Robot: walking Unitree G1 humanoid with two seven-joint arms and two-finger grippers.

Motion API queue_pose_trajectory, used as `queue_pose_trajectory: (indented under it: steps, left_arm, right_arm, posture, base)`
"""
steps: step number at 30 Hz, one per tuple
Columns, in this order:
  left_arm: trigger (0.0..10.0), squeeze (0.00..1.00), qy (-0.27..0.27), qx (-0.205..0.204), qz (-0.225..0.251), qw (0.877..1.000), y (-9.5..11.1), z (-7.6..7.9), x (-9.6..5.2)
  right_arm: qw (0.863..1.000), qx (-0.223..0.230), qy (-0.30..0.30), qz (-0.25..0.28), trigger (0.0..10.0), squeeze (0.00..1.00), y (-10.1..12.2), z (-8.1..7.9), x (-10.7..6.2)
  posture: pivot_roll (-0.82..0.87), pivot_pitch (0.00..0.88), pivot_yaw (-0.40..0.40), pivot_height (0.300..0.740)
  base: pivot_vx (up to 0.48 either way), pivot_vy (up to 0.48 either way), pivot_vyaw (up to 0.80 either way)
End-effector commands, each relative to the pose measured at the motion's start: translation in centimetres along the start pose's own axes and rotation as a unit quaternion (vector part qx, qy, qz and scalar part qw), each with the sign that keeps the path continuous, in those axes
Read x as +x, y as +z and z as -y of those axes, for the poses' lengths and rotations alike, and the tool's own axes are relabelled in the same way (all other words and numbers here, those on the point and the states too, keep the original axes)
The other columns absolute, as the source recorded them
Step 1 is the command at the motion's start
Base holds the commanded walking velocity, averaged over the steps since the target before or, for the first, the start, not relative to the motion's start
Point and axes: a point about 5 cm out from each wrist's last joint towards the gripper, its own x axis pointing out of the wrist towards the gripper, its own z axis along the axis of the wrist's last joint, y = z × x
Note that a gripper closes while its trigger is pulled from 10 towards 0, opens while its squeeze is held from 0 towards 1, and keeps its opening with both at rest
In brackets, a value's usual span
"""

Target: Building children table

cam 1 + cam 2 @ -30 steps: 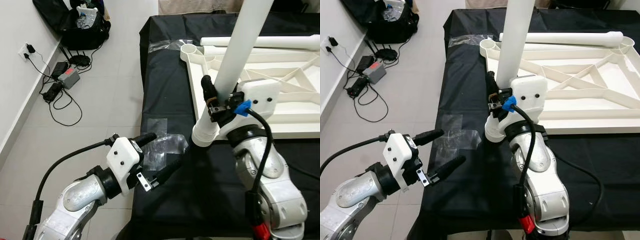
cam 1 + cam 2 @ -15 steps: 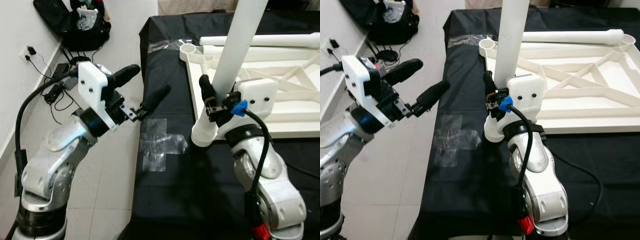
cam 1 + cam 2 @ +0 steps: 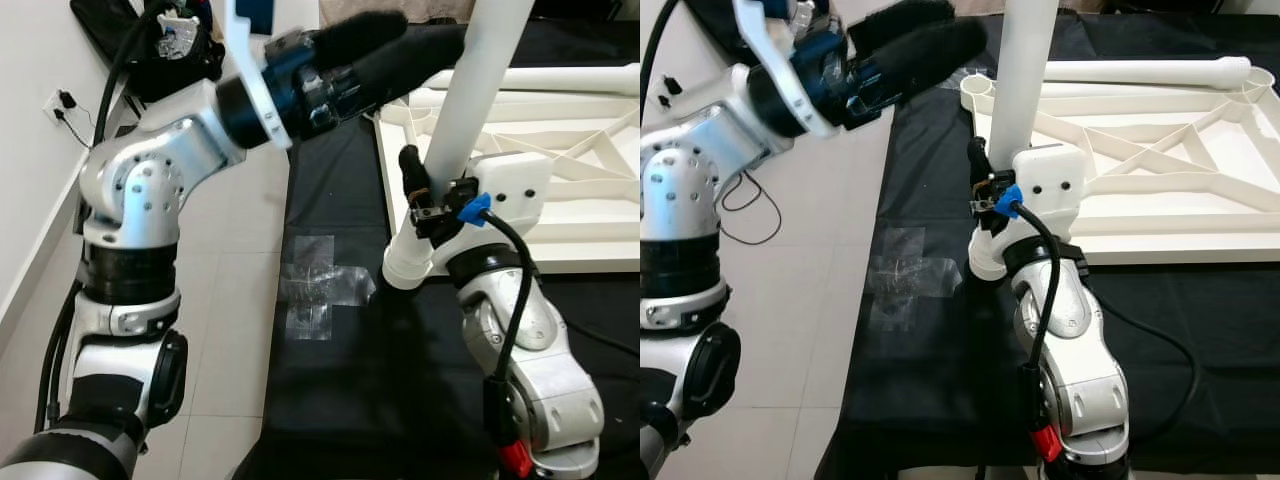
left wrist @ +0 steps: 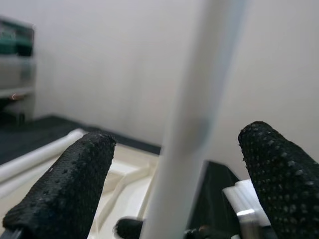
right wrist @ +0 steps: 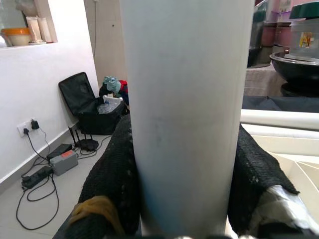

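Left gripper [image 3: 400,45], at the end of a raised silver arm, reaches across from the left with its two long black fingers spread wide and holding nothing. The tips sit close to the upper part of the white table leg [image 3: 470,110], not yet touching it. From the left wrist, the leg stands blurred between the two fingertips [image 4: 65,184], with clear gaps on both sides.

Below that arm, on the floor at the left, lie a black bag [image 3: 165,45] and a tangle of cables [image 3: 125,190] by the wall. A black cloth [image 3: 330,420] covers the work surface, with a crumpled piece of clear plastic wrap [image 3: 320,290] near its left edge.

Toward the middle, the right gripper [image 3: 425,205] is clamped around the lower part of the leg, holding it nearly upright, leaning slightly to the right. The right wrist camera shows the leg pressed between both black fingers [image 5: 109,189]. The leg's collared lower end rests on the cloth, just beside the near left corner of the white tabletop frame [image 3: 560,190]. That frame lies flat, underside up, showing diagonal ribs. A round socket [image 3: 380,100] sits at its far left corner, and another white leg [image 3: 560,82] lies along its far edge.

The step in hand appears to be taking a second hold high on the leg. To do it well, the left fingers should straddle the leg evenly before closing, squeeze gently, and avoid pushing it sideways, while the right grip holds it steady.
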Motion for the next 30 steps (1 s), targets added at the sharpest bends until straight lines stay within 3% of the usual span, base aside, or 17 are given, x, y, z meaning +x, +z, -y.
queue_pose_trajectory:
  steps: [1, 3, 9, 10, 17, 18, 19, 25, 26, 30]
  left_arm:
    - [10.0, 0.0, -0.007, 0.015, -0.016, 1.0, -0.3, -0.3, 0.6]
    - [10.0, 0.0, -0.009, 0.022, -0.036, 0.999, -1.2, -0.8, 2.5]
    - [10.0, 0.0, -0.015, 0.028, -0.065, 0.997, -2.2, -1.3, 5.1]
    - [10.0, 0.0, -0.04, 0.031, -0.081, 0.995, -2.6, -1.2, 6.1]
    - [10.0, 0.0, -0.065, 0.04, -0.093, 0.993, -2.9, -1.0, 6.8]
    - [3.0, 0.0, -0.069, 0.043, -0.095, 0.992, -3.0, -1.1, 7.0]
    - [0.0, 0.0, -0.071, 0.05, -0.099, 0.991, -3.0, -1.2, 7.0]
    - [0.0, 0.0, -0.071, 0.066, -0.104, 0.99, -2.7, -1.5, 7.1]
    - [0.0, 0.0, -0.072, 0.069, -0.106, 0.989, -2.7, -1.6, 7.2]
    - [0.0, 0.0, -0.077, 0.075, -0.109, 0.988, -2.8, -1.8, 7.2]
  right_arm:
    - [0.995, -0.002, -0.019, -0.101, 10.0, 0.0, -3.5, 0.6, -0.1]
    - [0.995, -0.001, -0.017, -0.098, 10.0, 0.0, -3.4, 0.5, 0.0]
    - [0.995, 0.002, -0.014, -0.095, 10.0, 0.0, -3.2, 0.3, 0.0]
    - [0.996, 0.002, -0.013, -0.094, 10.0, 0.0, -3.2, 0.2, 0.0]
    - [0.996, 0.004, -0.011, -0.093, 10.0, 0.0, -3.1, 0.1, -0.1]
    - [0.996, 0.005, -0.011, -0.093, 10.0, 0.0, -3.1, 0.0, 0.0]
    - [0.996, 0.005, -0.011, -0.092, 10.0, 0.0, -3.1, 0.0, 0.0]
    - [0.996, 0.004, -0.011, -0.088, 10.0, 0.0, -2.9, 0.1, 0.2]
    - [0.996, 0.006, -0.011, -0.085, 10.0, 1.0, -2.8, 0.1, 0.2]
    - [0.997, 0.011, -0.007, -0.077, 10.0, 1.0, -2.6, 0.2, 0.3]
  posture:
    - [0.01, 0.284, 0.069, 0.74]
    - [0.0, 0.284, 0.071, 0.74]
    - [0.0, 0.282, 0.075, 0.74]
    - [0.0, 0.282, 0.076, 0.74]
    - [0.0, 0.278, 0.076, 0.74]
    - [0.0, 0.278, 0.076, 0.74]
    - [0.0, 0.277, 0.077, 0.74]
    - [0.0, 0.271, 0.071, 0.74]
    - [0.0, 0.269, 0.072, 0.74]
    - [0.0, 0.266, 0.072, 0.74]
  base:
    - [0.0, 0.0, 0.0]
    - [0.0, 0.0, 0.0]
    - [0.0, 0.0, 0.0]
    - [0.0, 0.0, 0.0]
    - [0.0, 0.0, 0.0]
    - [0.0, 0.0, 0.0]
    - [0.0, 0.0, 0.0]
    - [0.0, 0.0, 0.0]
    - [0.0, 0.0, 0.0]
    - [0.0, 0.0, 0.0]
